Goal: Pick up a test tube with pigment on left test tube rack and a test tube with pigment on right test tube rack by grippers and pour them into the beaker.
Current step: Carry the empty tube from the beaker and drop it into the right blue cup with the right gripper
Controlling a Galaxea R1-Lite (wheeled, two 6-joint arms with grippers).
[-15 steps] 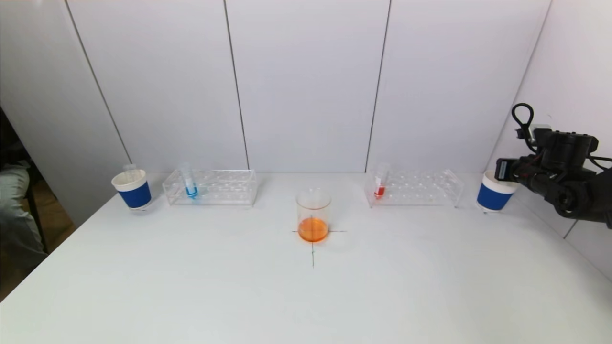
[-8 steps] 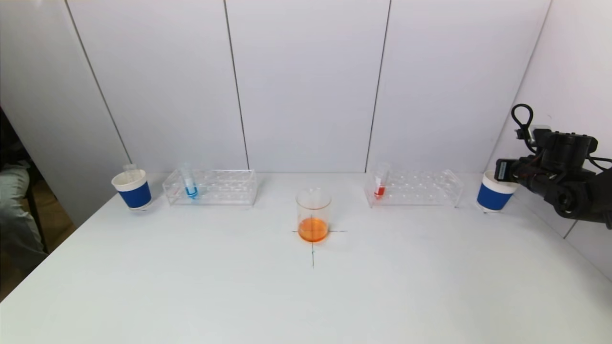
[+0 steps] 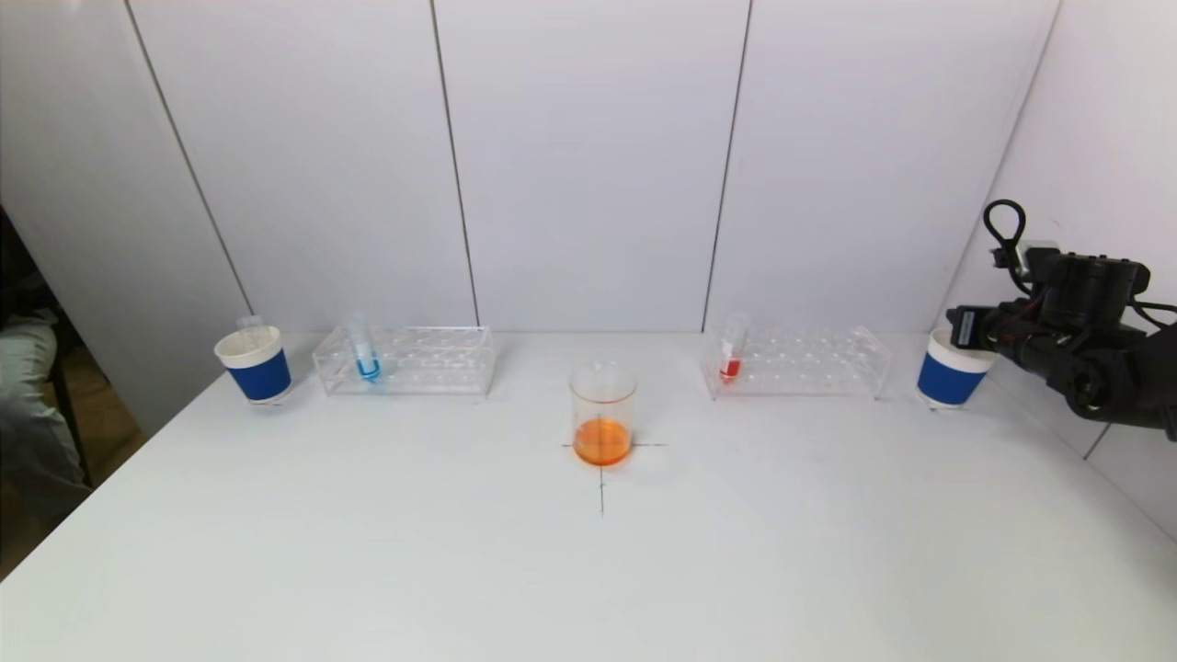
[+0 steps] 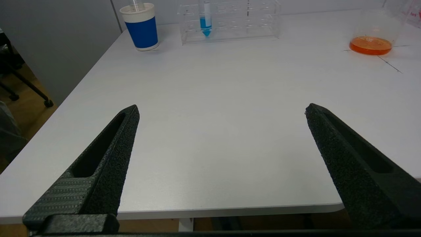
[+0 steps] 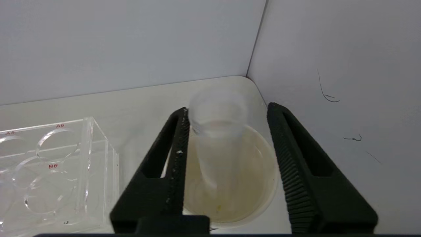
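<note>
The beaker [image 3: 602,414] with orange liquid stands mid-table on a cross mark. A tube with blue pigment [image 3: 365,354] stands in the left rack [image 3: 405,360], and a tube with red pigment [image 3: 732,354] in the right rack [image 3: 800,361]. My right gripper [image 3: 965,326] hovers over the right blue cup [image 3: 950,372]. In the right wrist view it [image 5: 227,108] is open. An empty clear tube [image 5: 217,138] stands in the cup [image 5: 263,184], leaning on one finger and apart from the other. My left gripper [image 4: 221,110] is open and empty above the table's near edge.
A second blue cup [image 3: 255,363] with an empty tube [image 3: 248,324] stands at the far left, beside the left rack. White walls close the back and the right side, close to my right arm. The right rack's end [image 5: 49,158] lies beside the right cup.
My right gripper's jaws have opened and let go of the empty tube into the right cup. The gripper stayed in place. The left arm has not moved.
</note>
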